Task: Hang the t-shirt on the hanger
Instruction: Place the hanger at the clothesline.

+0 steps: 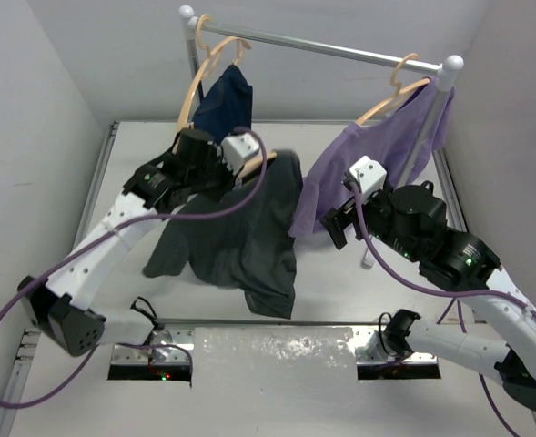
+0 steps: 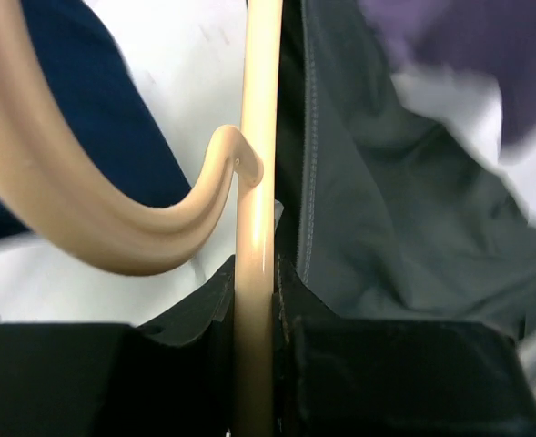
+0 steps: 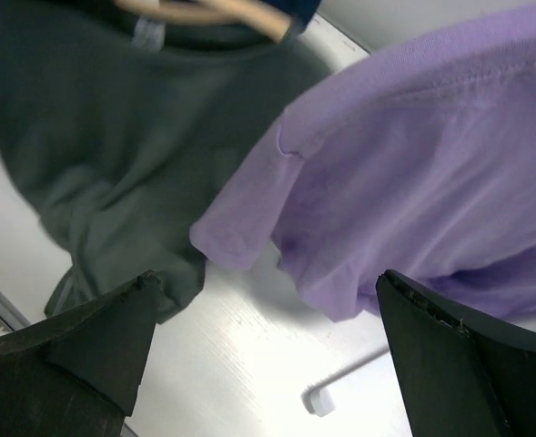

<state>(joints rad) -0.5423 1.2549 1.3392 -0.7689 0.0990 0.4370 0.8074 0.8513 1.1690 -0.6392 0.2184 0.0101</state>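
The dark grey t-shirt (image 1: pixel 240 237) hangs from the tan hanger (image 1: pixel 269 157), its lower part draped on the table. My left gripper (image 1: pixel 249 171) is shut on the hanger. The left wrist view shows the hanger's slim bar (image 2: pixel 254 228) clamped between the two black fingers (image 2: pixel 195 309), a curved tan hook (image 2: pixel 113 228) to its left and the t-shirt (image 2: pixel 395 209) to its right. My right gripper (image 1: pixel 336 223) stands open, holding nothing, beside the t-shirt's right edge. In its wrist view the gripper (image 3: pixel 266 282) is over bare table, with the t-shirt (image 3: pixel 113 155) and the hanger (image 3: pixel 213 11) in its collar.
A metal clothes rail (image 1: pixel 322 45) spans the back. A navy garment (image 1: pixel 227 100) hangs on its left and a lilac shirt (image 1: pixel 377 155) on its right, each on a tan hanger. The lilac shirt (image 3: pixel 431 164) hangs close to my right gripper. The rack's foot (image 3: pixel 320 401) lies below it.
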